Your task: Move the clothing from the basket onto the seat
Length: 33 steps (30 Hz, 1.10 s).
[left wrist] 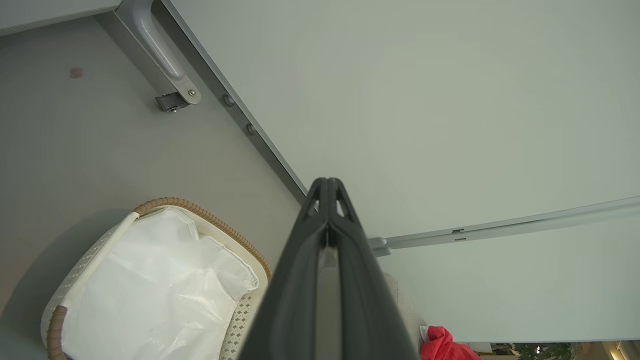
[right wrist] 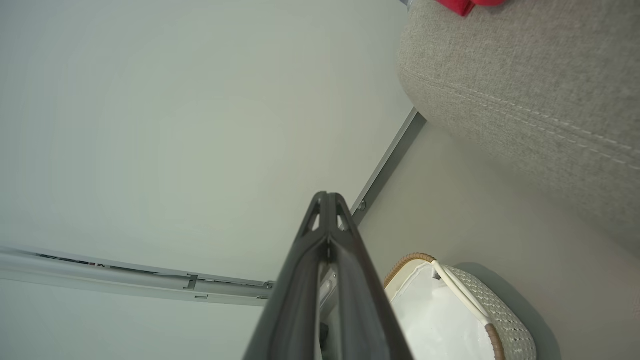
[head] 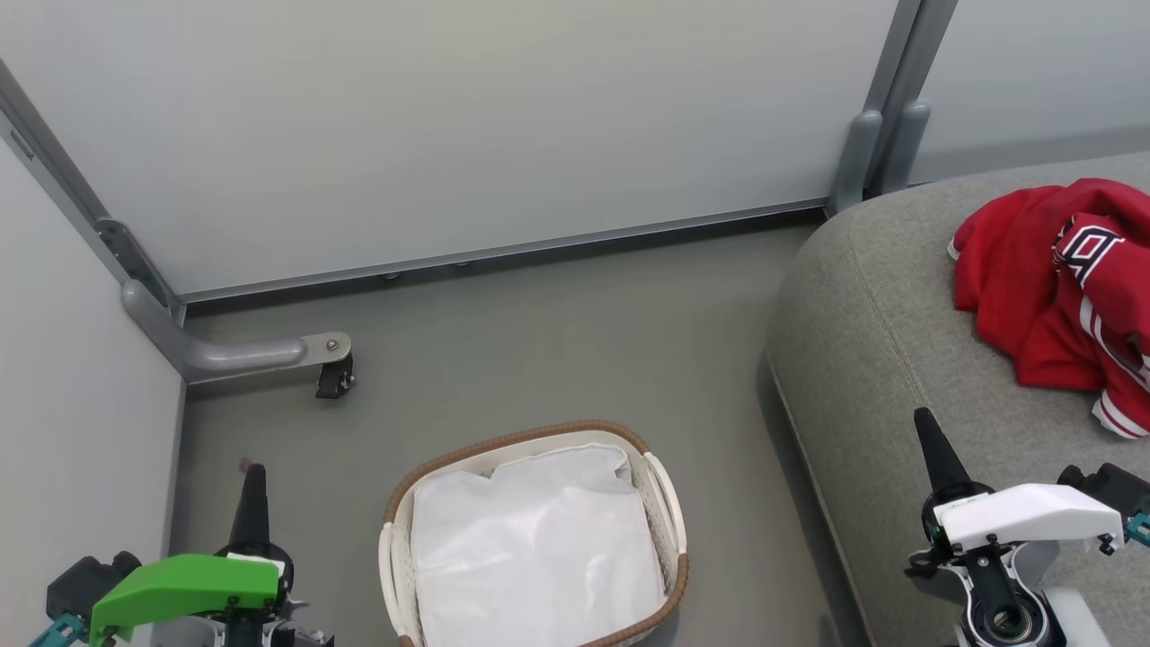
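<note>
Clothing [head: 1015,296] lies at the right edge of the head view, in a crumpled heap on the grey woven seat [head: 880,359]. It is bright red, with thin red-and-white striped trim at its lower border and a white stripe along one fold. On the upper fold there is a dark patch with white-outlined characters, but they are folded and I cannot read them.

The basket [head: 530,435] stands on the floor [head: 539,341] at the lower middle of the frame, well apart from the red heap. Its rim is brown and woven, its wall is off-white with small holes, and a plain white liner [head: 539,557] lies inside.

My left pincer [head: 253,485], under a green cover, is at the lower left. Its two dark fingers are pressed together with nothing between them. My right pincer [head: 930,440], under a white cover, is at the lower right over the seat, also closed tight and holding nothing. A label on the white cover is too small to read.
</note>
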{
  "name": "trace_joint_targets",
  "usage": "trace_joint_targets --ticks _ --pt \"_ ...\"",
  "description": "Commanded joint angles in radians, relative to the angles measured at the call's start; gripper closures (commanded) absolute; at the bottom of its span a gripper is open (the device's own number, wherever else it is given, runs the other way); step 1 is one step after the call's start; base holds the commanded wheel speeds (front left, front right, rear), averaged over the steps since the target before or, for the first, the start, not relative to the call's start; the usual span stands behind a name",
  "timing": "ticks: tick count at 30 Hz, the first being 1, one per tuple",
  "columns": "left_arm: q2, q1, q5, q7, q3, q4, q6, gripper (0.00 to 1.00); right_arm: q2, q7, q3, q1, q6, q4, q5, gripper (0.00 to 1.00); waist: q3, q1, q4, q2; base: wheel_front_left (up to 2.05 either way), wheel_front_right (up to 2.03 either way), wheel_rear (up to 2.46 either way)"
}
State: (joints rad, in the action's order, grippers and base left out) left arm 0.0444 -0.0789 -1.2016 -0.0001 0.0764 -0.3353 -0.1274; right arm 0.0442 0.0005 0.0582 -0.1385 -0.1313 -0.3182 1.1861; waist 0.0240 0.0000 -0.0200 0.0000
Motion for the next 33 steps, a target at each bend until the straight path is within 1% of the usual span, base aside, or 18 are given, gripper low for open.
trace_joint_targets --ticks 1,33 --pt "0.007 -0.026 -0.025 0.008 0.007 0.012 -0.003 1.0 0.006 0.007 0.006 0.001 0.0 0.015 0.024 1.0 -0.001 0.0 0.0 0.0 0.0 0.0 0.0" --pt "0.008 -0.032 -0.279 0.079 0.029 0.065 -0.005 1.0 0.008 0.079 0.041 0.024 0.001 0.055 0.289 1.0 -0.013 0.0 0.012 0.0 0.0 0.0 0.0"
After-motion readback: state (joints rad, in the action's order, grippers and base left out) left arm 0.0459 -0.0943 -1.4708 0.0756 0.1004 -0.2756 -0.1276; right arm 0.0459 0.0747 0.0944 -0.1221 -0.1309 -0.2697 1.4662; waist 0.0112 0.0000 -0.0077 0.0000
